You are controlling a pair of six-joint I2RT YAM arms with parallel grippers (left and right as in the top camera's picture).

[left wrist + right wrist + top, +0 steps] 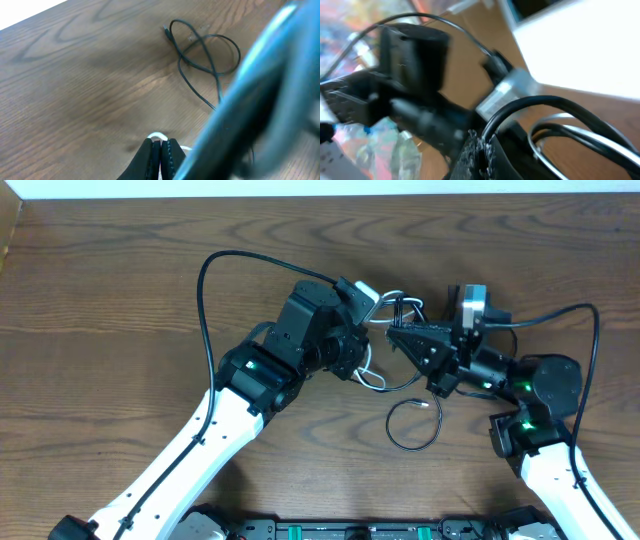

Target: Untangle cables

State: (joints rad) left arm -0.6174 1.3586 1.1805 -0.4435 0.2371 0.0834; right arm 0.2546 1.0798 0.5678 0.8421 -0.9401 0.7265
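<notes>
The cables hang bunched between my two grippers, white and black cords (392, 308) looped together. My left gripper (362, 368) (161, 145) is shut on the white cable (157, 135), which arches just over its fingertips. My right gripper (394, 330) (485, 145) is shut on a black cable (520, 107) that curves up and away to the right. A separate black cable loop (414, 426) (205, 50) with a small plug end lies flat on the table below the right gripper. White loops (374, 378) dangle under the left gripper.
The wooden table (120, 300) stretches out on all sides. The thick black cables (205, 290) (590, 315) fixed to the arms arc over the left arm and the right arm. A blurred loop of cable fills the right side of the left wrist view.
</notes>
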